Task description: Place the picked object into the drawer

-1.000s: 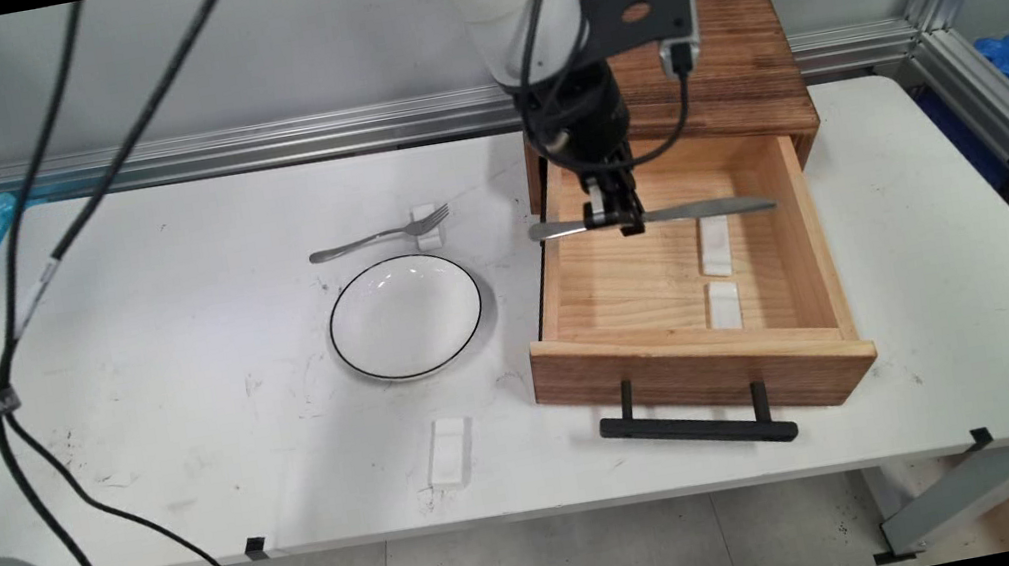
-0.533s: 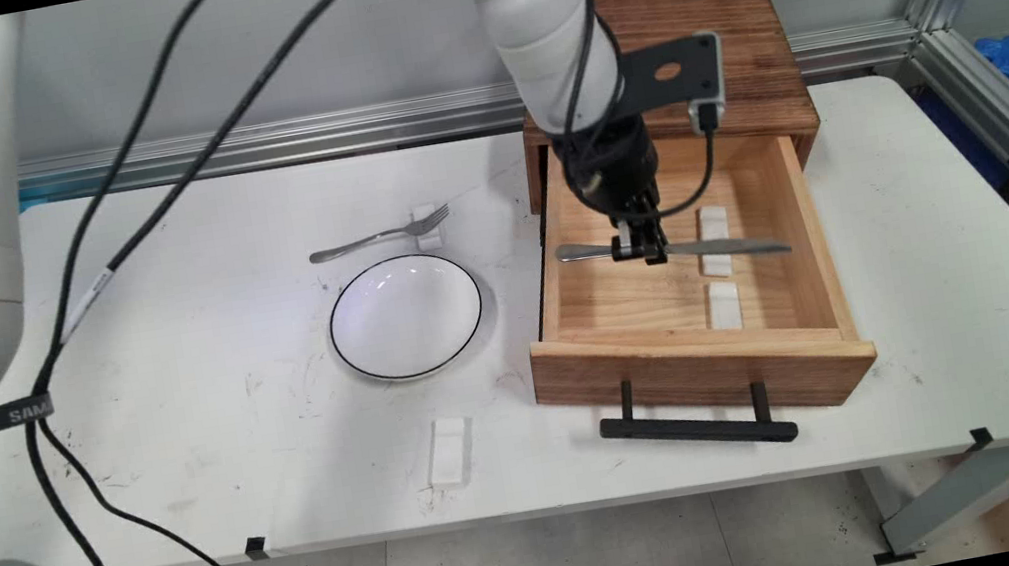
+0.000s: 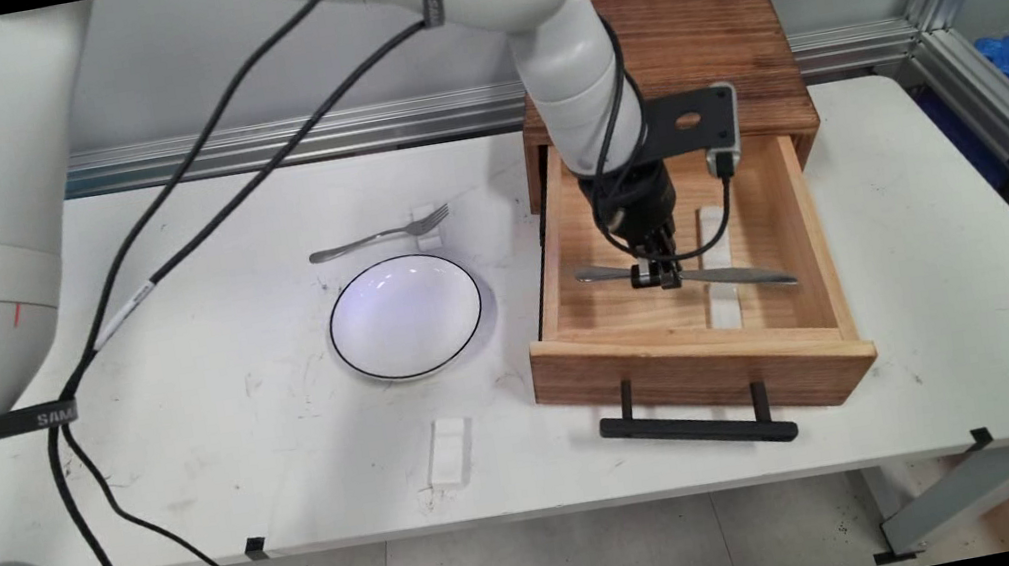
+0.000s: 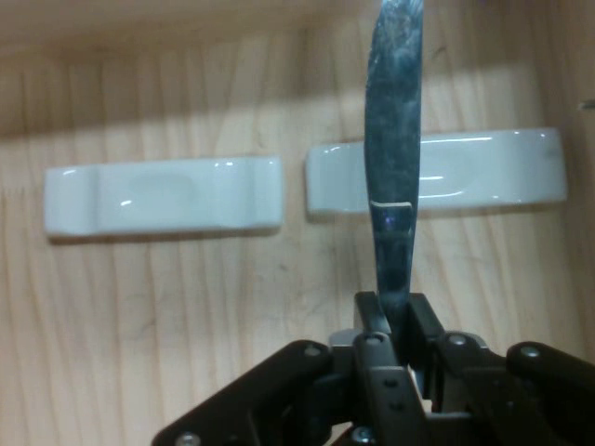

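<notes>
The open wooden drawer (image 3: 762,212) now lies close beneath me, since I have sunk lower and nearer its front. My gripper (image 3: 654,276) is pinching the table knife (image 3: 726,276), whose blade crosses one of two white cutlery rests (image 4: 444,169) just below.

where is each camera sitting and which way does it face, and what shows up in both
Main view: fixed above the table's near side, looking down across it to the wall; shows the white arm, cables and gripper inside the open wooden drawer, plus plate and fork.
Hand view: on the hand, looking along the gripper at the drawer floor; shows the black linkage and fingers.
Shared: the knife clamped in the gripper, the two white rests and the drawer floor.
</notes>
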`<action>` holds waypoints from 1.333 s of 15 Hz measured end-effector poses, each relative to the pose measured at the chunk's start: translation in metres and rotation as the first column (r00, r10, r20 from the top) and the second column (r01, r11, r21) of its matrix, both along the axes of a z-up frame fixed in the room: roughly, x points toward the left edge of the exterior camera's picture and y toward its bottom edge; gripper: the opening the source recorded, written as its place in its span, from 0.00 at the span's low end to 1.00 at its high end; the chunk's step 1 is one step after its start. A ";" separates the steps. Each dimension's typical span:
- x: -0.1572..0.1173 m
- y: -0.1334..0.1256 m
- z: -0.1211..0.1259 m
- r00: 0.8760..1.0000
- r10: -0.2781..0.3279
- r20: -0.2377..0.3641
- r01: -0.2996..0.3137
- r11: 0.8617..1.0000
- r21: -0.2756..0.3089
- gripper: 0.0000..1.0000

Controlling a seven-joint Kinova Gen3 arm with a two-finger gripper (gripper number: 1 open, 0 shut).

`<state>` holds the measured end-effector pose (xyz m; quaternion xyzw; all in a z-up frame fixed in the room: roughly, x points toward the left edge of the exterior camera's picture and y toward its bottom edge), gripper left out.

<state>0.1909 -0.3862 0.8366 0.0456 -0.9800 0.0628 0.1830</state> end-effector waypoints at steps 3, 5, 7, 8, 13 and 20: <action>-0.004 -0.003 -0.010 1.000 -0.005 -0.002 0.005 1.000 0.002 0.00; -0.005 -0.004 -0.015 1.000 -0.007 0.002 0.007 1.000 0.005 0.00; -0.004 -0.005 -0.018 1.000 -0.010 0.007 0.010 1.000 0.008 0.00; -0.003 -0.005 -0.020 1.000 -0.011 0.009 0.011 1.000 0.011 0.00; -0.002 -0.004 -0.025 1.000 -0.017 0.017 0.016 1.000 0.025 0.00; -0.001 -0.002 -0.029 1.000 -0.027 0.015 0.026 0.999 0.043 1.00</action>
